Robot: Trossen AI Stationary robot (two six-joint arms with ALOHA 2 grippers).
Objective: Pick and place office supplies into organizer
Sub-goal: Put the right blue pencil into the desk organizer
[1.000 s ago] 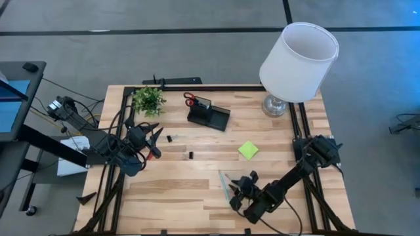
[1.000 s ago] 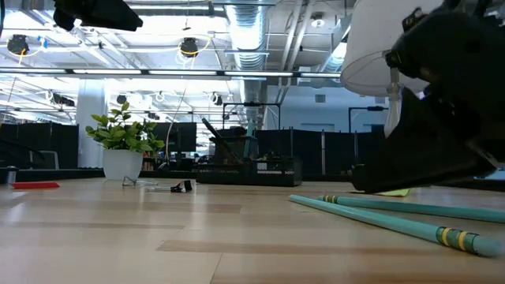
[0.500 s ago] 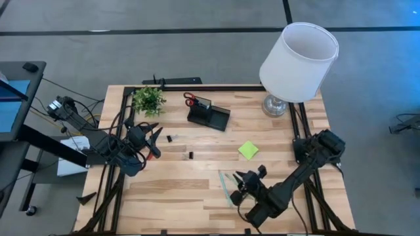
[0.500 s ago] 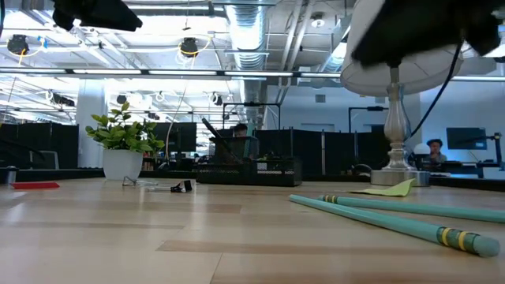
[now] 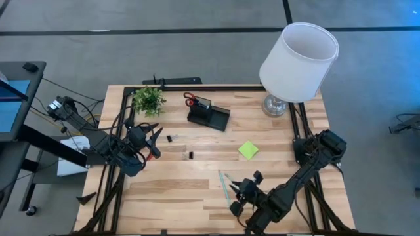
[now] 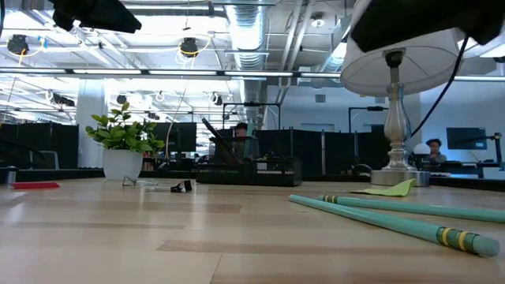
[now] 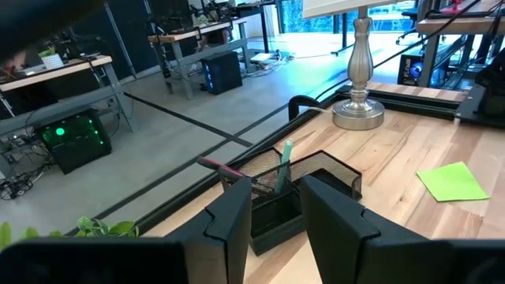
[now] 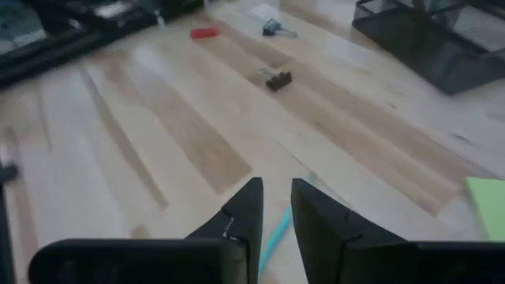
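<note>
Office supplies are mostly not yet in the organizer (image 5: 210, 117): only the red-handled scissors (image 5: 190, 100) and a teal pen are seen standing in it.

Well to the left of the organizer and nearer the front edge of the table (image 5: 197, 196), the left gripper (image 5: 153, 139) is parked as it was a second ago. In its wrist view its fingers are held apart with nothing between them. Two small black clips (image 5: 191, 155) lie between that gripper and the organizer, untouched.

In front of the organizer and slightly to its right, the other teal pens (image 5: 224, 185) are seen lying flat on the wood, exactly where they lay a second ago.

The change is at the right gripper (image 5: 237, 196). A second ago it was down at table height beside the pens and filled the right of the low view. It has now been lifted to the top of that view and drawn a little farther from the organizer. Its fingers have been brought closer together, but a narrow gap is left between them and nothing is pinched. One pen (image 8: 272, 233) can be seen on the table through the gap.

No pen appears to have been taken up, so a fresh approach is judged necessary.

To the right of the organizer and nearer the front, the lime-green sticky-note pad (image 5: 248, 149) is also left waiting.
</note>
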